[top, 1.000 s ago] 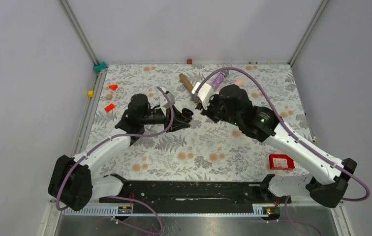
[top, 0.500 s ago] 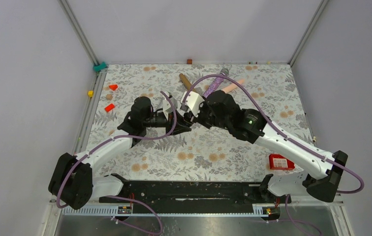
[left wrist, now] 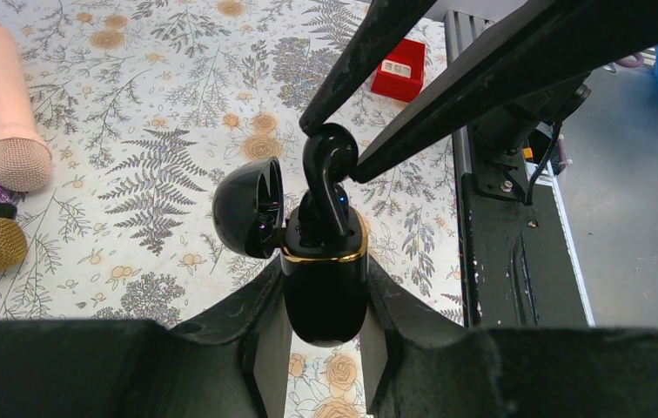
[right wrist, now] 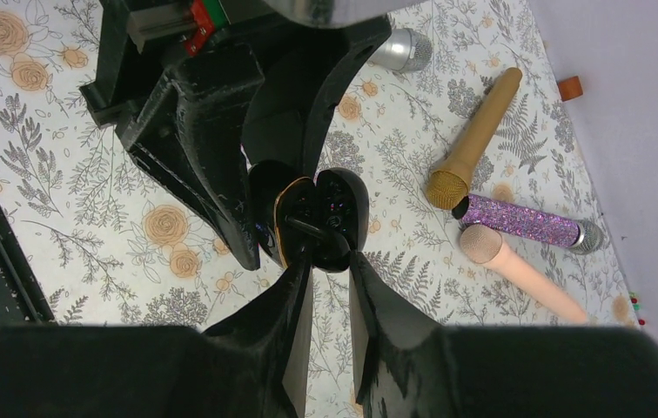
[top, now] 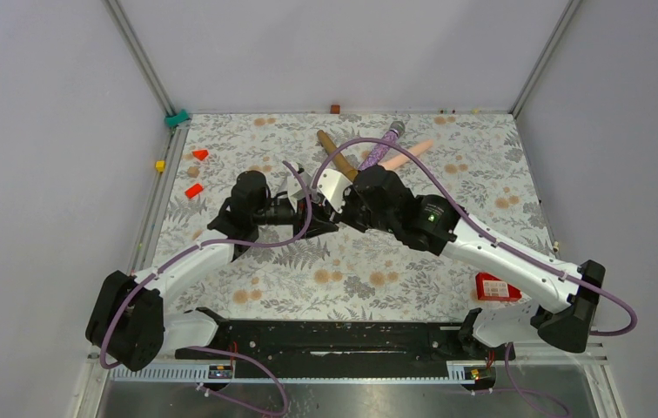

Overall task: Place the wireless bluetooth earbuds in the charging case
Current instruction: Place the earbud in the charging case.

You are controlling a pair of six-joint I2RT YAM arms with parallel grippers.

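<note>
In the left wrist view my left gripper [left wrist: 324, 272] is shut on the black charging case [left wrist: 325, 292], upright above the cloth. It has a gold rim, and its lid [left wrist: 250, 206] hangs open to the left. A black earbud [left wrist: 325, 157] stands in the case's mouth, stem down. The right gripper's fingers [left wrist: 482, 83] pinch its head from above. In the right wrist view my right gripper [right wrist: 330, 259] is shut on that earbud [right wrist: 332, 250], right at the case [right wrist: 284, 218]. From the top, both grippers [top: 330, 213] meet at the table's middle and hide the case.
Three microphones lie behind the grippers: gold [top: 332, 148], glittery purple [top: 382, 144] and pink [top: 408, 155]. A red box [top: 497, 286] sits at the near right. Small red pieces [top: 193, 190] lie at the left edge. The black base rail [top: 334, 335] runs along the front.
My right arm has moved slightly left and down and brought its gripper and the earbud to the case. The left arm has barely moved, still gripping the case.
</note>
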